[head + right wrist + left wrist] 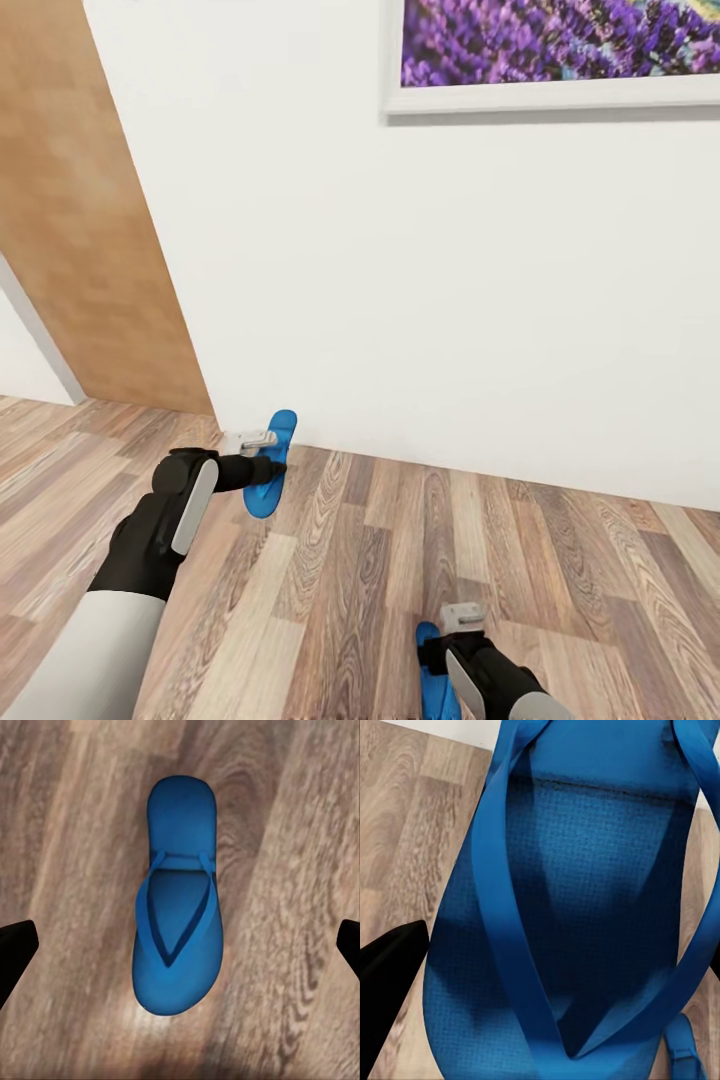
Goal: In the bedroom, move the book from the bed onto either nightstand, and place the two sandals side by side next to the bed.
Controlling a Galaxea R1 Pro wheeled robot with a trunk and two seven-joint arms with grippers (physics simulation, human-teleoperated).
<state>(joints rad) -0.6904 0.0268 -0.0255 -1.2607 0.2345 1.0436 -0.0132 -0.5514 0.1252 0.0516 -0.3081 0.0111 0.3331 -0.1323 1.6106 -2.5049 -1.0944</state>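
Note:
My left gripper (268,452) is shut on one bright blue sandal (273,470), held across its width well above the floor. In the left wrist view this sandal (577,892) sits very close, with a black finger (390,975) against its edge. The second blue sandal (431,685) lies flat on the wooden floor at the bottom of the head view. My right gripper (448,635) hangs open over it. In the right wrist view that sandal (178,930) lies between widely spread fingertips (15,945), untouched. The bed, book and nightstand are out of view.
A white wall (450,300) stands straight ahead, with a framed purple lavender picture (560,45) high on it. A light wooden door panel (90,220) is at the left. Wood-plank floor (340,560) runs between and around both arms.

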